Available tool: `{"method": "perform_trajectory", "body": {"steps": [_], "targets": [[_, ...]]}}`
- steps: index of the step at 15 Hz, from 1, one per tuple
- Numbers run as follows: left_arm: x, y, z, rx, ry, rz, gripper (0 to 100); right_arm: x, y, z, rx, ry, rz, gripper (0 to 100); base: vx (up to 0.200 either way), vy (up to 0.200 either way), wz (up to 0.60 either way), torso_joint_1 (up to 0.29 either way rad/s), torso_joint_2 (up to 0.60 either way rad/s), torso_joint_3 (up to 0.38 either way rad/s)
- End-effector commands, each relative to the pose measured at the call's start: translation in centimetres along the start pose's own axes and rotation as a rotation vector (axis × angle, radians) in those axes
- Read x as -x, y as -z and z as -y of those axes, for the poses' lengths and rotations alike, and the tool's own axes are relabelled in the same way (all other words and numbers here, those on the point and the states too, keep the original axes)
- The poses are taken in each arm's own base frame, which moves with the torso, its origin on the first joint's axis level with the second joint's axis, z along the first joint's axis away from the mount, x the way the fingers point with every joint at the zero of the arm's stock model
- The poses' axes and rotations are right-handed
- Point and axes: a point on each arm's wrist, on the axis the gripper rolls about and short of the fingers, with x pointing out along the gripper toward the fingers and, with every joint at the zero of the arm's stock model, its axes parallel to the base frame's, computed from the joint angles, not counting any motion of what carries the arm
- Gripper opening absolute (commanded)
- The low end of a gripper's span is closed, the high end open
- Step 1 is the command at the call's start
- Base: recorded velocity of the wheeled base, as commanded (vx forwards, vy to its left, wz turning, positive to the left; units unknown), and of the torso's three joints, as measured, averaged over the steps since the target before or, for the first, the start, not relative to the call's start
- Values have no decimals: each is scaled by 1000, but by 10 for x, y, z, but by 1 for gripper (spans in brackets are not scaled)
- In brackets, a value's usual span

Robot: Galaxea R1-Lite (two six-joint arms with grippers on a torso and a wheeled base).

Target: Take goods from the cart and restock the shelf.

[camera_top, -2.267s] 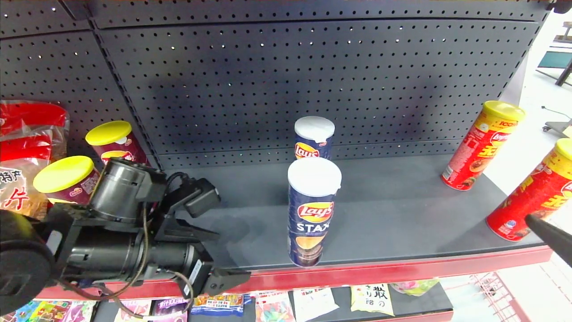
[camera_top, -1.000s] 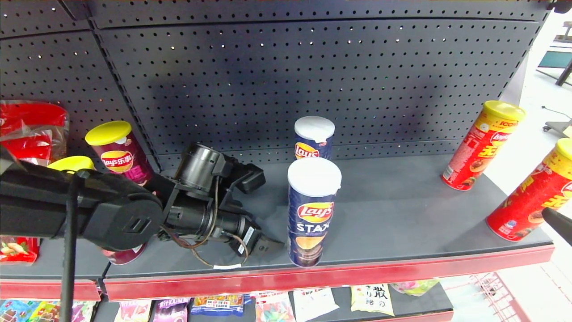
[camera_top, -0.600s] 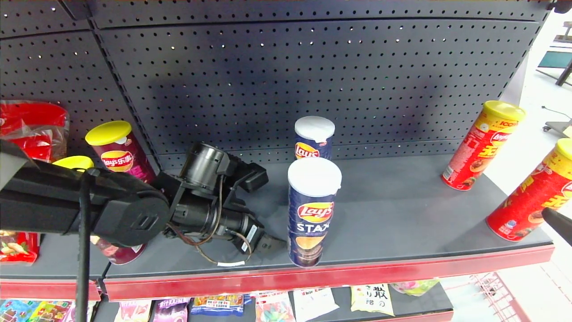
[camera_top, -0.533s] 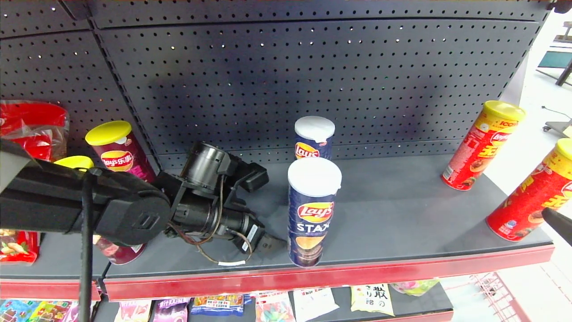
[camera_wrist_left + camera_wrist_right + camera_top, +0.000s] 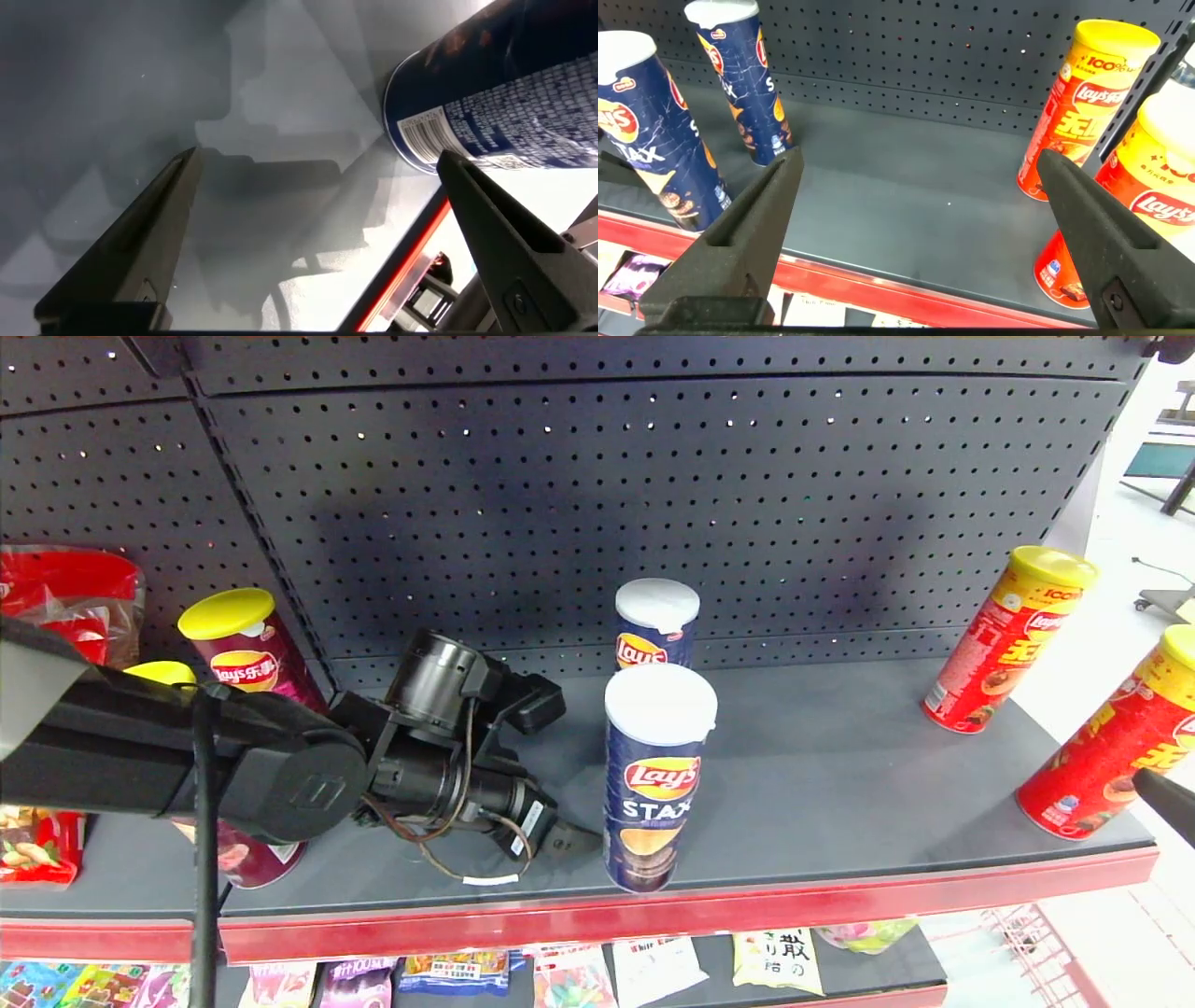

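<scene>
I'm holding L gripper (image 5: 571,838) wide open, gripping nothing, low over the shelf (image 5: 822,784) just beside front blue can (image 5: 658,775); can's standing upright nr front edge; R gripper (image 5: 920,163) is gaping empty too.

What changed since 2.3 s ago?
Left gripper moved from the shelf's front edge in over the grey shelf, rightward to the front blue cylindrical chip can with white lid; fingers open, nothing grasped. Rear blue can, red cans stayed put.
</scene>
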Motion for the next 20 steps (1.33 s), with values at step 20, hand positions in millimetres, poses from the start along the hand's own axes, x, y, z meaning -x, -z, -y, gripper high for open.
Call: {"method": "perform_trajectory", "body": {"steps": [20], "targets": [[-9, -2, 0, -1, 6, -7, 100, -1, 1, 0, -3, -1, -7, 100, 0, 0, 0, 0, 0, 0]]}}
